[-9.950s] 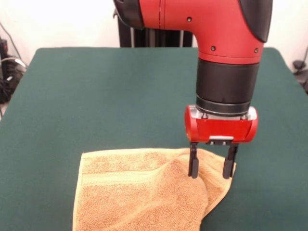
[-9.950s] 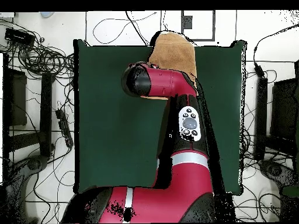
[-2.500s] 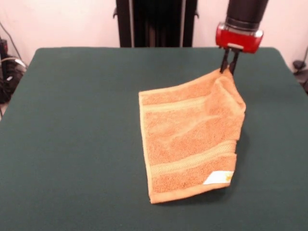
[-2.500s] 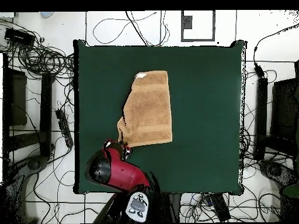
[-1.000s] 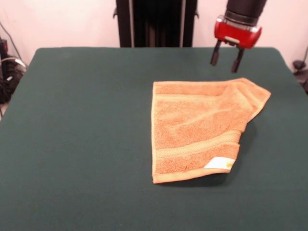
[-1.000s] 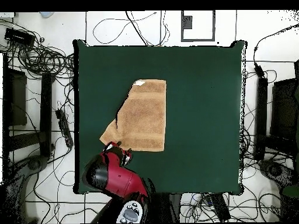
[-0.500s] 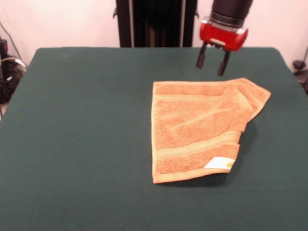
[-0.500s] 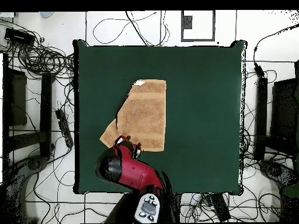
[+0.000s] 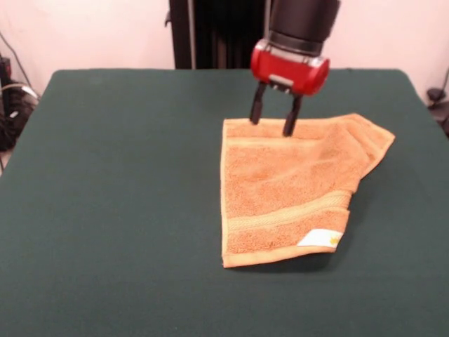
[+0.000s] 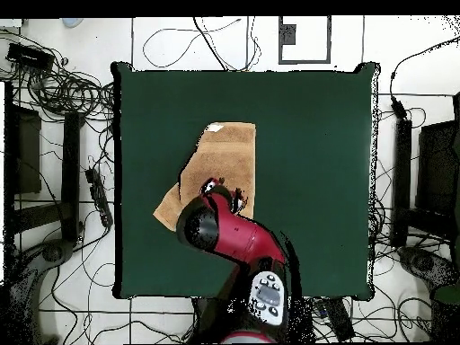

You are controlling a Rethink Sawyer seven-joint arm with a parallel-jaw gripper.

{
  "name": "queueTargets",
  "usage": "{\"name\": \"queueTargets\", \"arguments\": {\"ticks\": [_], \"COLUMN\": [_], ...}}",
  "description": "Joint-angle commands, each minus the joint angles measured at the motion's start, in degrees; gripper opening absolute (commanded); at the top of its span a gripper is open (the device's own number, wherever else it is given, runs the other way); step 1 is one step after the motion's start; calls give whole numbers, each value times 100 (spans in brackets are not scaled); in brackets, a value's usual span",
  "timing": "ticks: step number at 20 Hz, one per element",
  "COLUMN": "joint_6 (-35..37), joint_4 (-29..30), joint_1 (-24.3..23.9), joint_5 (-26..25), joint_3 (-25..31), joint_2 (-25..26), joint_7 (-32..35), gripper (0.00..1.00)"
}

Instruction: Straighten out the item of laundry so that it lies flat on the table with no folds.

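The orange-tan towel (image 9: 287, 186) lies on the green table (image 9: 112, 175), right of the middle in the front view. Its right side is still folded under, with a creased corner sticking out at the far right. A white care tag (image 9: 319, 239) shows at the near right corner. My gripper (image 9: 271, 119) is open and empty, well above the towel, in from its far edge, left of its middle. In the overhead view the towel (image 10: 229, 157) is partly hidden by the arm, and the gripper (image 10: 222, 190) is over it.
The robot's black pedestal (image 9: 224, 35) stands behind the table's far edge. Cables and equipment (image 10: 63, 90) lie on the floor round the table in the overhead view.
My gripper let go of the towel's far right corner, which dropped flat. The open gripper then moved left and lower, from beyond the towel to well above it, in from its far edge.
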Motion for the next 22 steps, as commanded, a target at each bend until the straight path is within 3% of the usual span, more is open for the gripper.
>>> {"name": "queueTargets", "arguments": {"ticks": [1,6,14,18,22], "joint_6": [617,734,1620,1553,1919], "joint_4": [-1572,-1983,-2789,-2902,-2912], "joint_1": [-573,-735,-728,-1098,-1040], "joint_5": [-590,-933,-1180,-1360,-1332], "joint_3": [679,802,860,1601,1692], "joint_2": [938,1114,1284,1351,1257], "joint_7": [-372,-312,-281,-448,-297], "gripper": [100,100,100,100,100]}}
